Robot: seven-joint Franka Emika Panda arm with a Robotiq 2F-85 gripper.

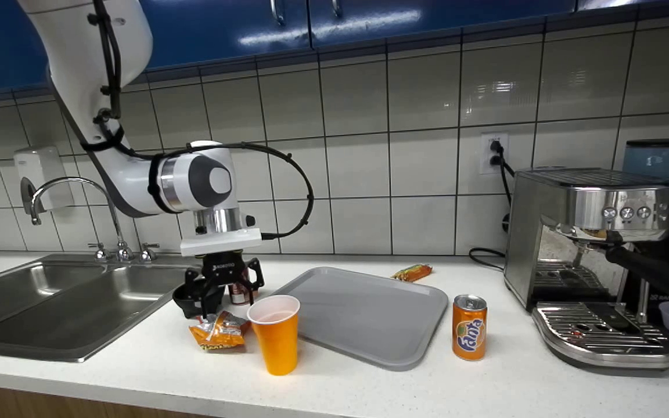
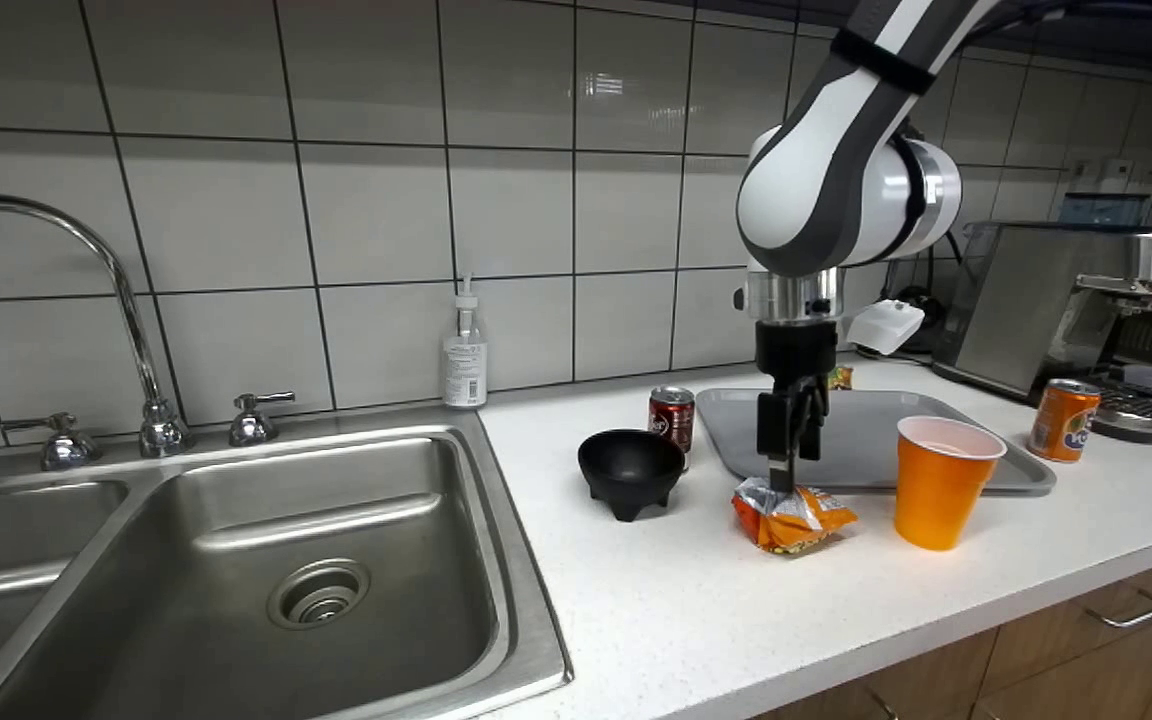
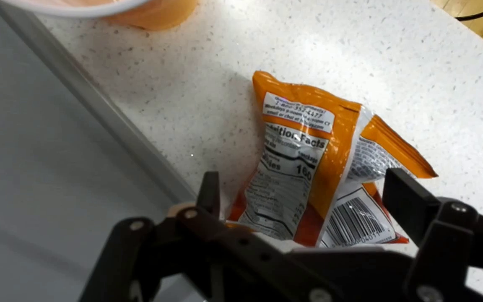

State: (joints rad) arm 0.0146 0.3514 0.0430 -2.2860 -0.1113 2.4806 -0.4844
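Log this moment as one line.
jaws: open at snack bag; held: nothing; snack bag: on counter; orange cup: upright beside gray tray; Fanta can: upright

Your countertop (image 1: pixel 381 392) is brightly lit — glare streaks the blue cabinet door (image 1: pixel 421 20) above the gray tray (image 1: pixel 363 319). In your wrist view, the snack bag (image 3: pixel 296 167) has soft shadow towards the tray; the black fingers (image 3: pixel 409 201) blur slightly.

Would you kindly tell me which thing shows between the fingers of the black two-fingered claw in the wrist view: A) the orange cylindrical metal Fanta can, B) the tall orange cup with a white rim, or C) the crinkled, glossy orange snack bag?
C, since the wrist view shows the snack bag between the spread fingers of the open claw.
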